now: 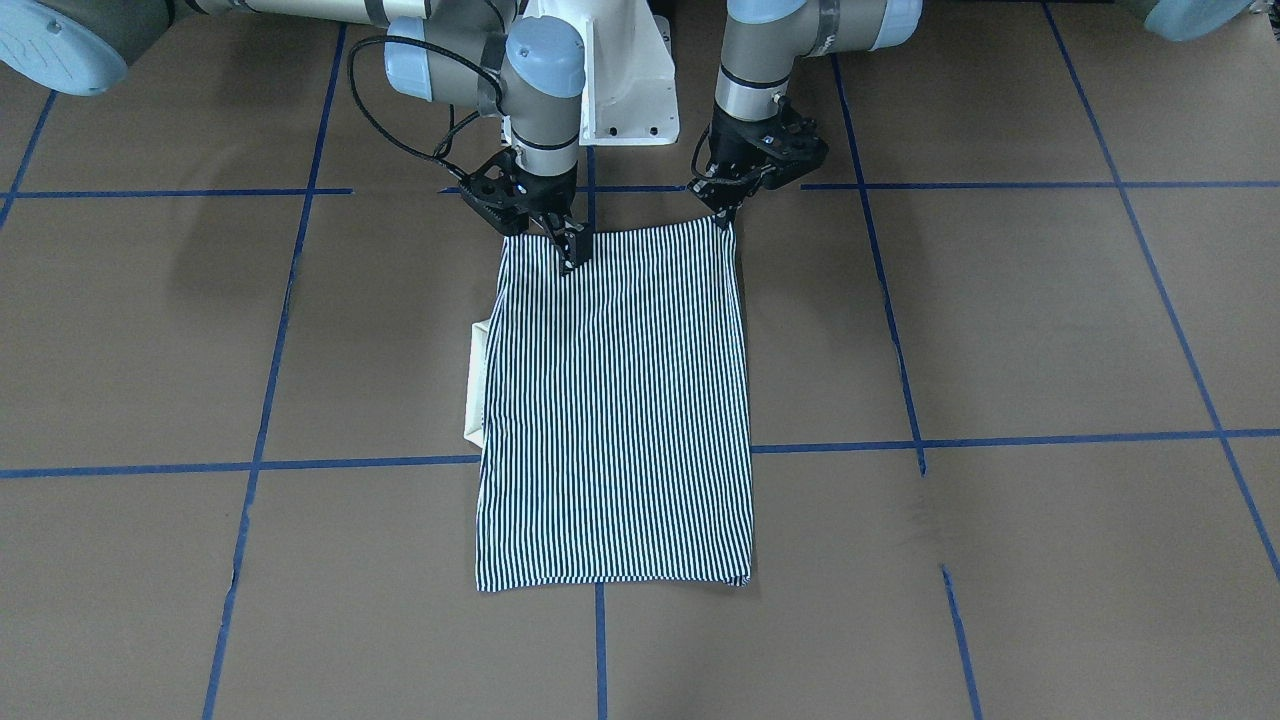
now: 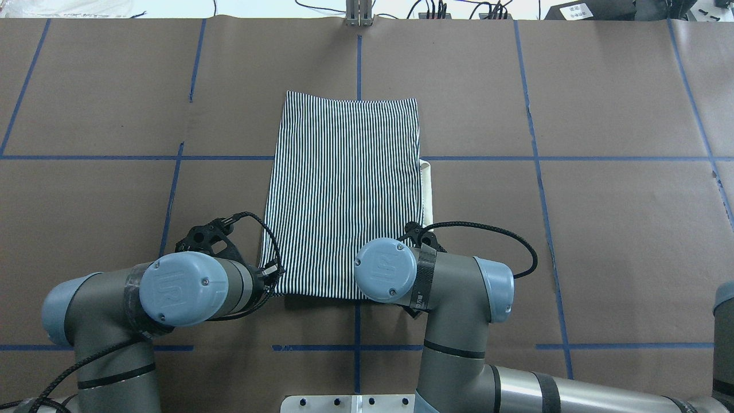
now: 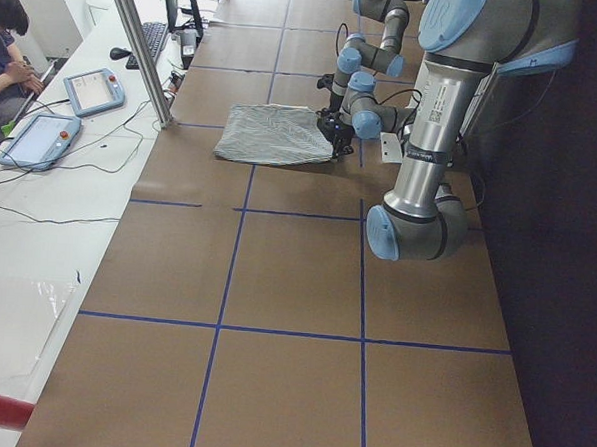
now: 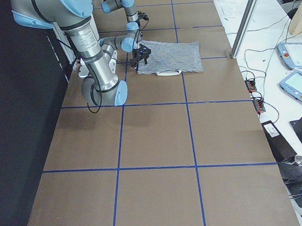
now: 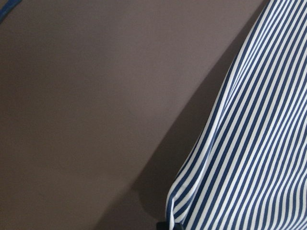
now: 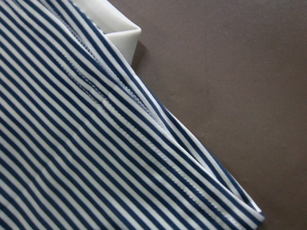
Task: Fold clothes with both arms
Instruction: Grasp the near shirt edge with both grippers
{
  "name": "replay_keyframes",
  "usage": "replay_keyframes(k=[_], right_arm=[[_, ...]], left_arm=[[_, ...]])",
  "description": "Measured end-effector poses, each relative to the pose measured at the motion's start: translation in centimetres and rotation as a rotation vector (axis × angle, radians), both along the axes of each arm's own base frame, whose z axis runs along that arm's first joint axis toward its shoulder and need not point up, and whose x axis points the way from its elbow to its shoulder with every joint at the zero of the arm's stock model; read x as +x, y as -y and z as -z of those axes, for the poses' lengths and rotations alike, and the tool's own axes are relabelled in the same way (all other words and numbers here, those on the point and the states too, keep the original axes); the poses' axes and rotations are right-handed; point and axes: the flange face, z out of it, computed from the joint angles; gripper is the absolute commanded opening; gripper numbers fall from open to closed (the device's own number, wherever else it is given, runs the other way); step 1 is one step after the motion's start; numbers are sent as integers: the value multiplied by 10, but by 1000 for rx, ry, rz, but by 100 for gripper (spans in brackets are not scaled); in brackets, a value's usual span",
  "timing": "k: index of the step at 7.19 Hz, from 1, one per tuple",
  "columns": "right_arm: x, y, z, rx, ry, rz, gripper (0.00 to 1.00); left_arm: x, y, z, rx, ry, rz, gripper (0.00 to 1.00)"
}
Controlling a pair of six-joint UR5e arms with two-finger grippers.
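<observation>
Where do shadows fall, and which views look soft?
Front-facing view: even light, soft shadows on the table beside the shirt. Left wrist view: the shirt's raised edge throws a dark shadow, slightly soft. Right wrist view: stripes crisp, thin shadow beside the cream collar.

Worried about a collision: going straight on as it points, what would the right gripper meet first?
Probably the navy-and-white striped polo shirt: the right gripper points down at its robot-side edge, brown paper-covered table beneath. Whether they touch is unclear.
</observation>
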Motion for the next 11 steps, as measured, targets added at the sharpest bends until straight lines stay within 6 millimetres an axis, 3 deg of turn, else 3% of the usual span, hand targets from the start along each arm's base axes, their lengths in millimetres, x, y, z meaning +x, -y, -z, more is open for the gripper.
replay_keyframes(k=[1, 3, 11], right_arm=[[0, 0, 0, -1, -1, 1, 33], [0, -1, 1, -1, -1, 2, 0], [17, -5, 23, 14, 50, 3, 0]], left_arm=[[0, 0, -1, 0, 1, 0, 0], [0, 0, -1, -1, 2, 0, 0], [-3, -1, 7, 5, -15, 0, 0]])
